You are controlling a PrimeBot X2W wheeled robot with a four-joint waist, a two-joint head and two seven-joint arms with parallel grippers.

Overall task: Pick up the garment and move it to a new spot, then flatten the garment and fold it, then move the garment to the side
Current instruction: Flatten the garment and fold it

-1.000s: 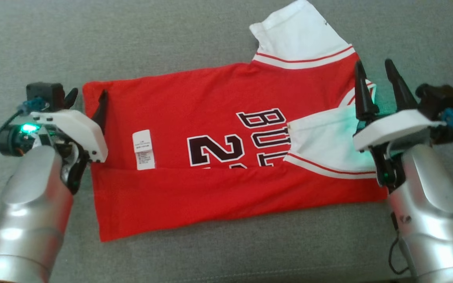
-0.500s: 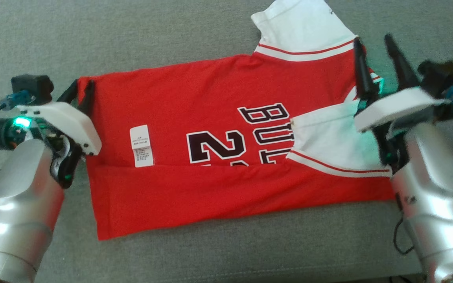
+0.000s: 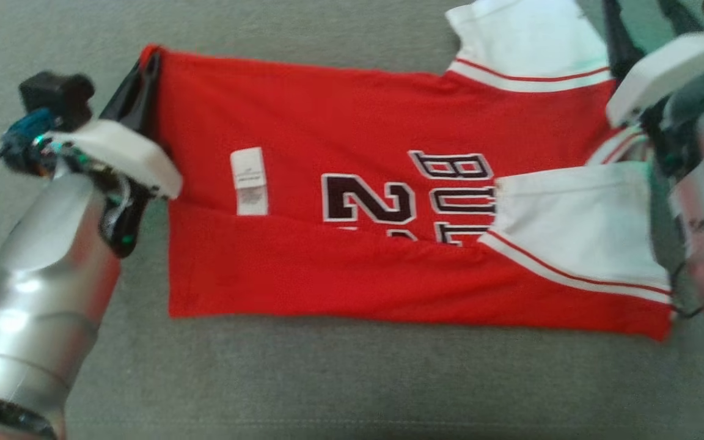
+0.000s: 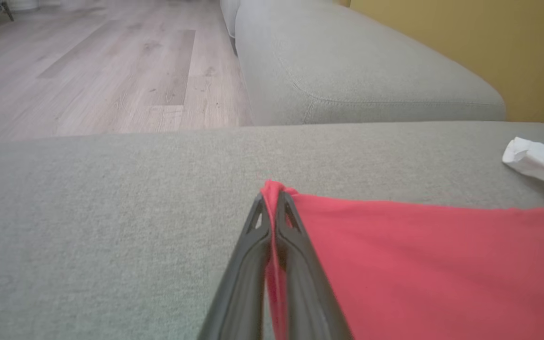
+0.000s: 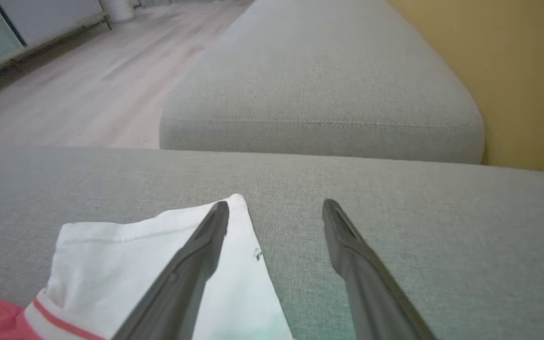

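Red jersey (image 3: pixel 327 116) part-folded flat on grey sofa cushion (image 3: pixel 340 379), left gripper (image 4: pixel 269 200) extended forward, pinched tight on far hem corner, right gripper (image 5: pixel 276 205) fingers spread wide over white sleeve (image 5: pixel 125 255) edge, empty.

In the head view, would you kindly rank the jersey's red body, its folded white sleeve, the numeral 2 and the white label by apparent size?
Largest to smallest:
1. red body
2. folded white sleeve
3. numeral 2
4. white label
All lie flat together, so nearness hardly matters.
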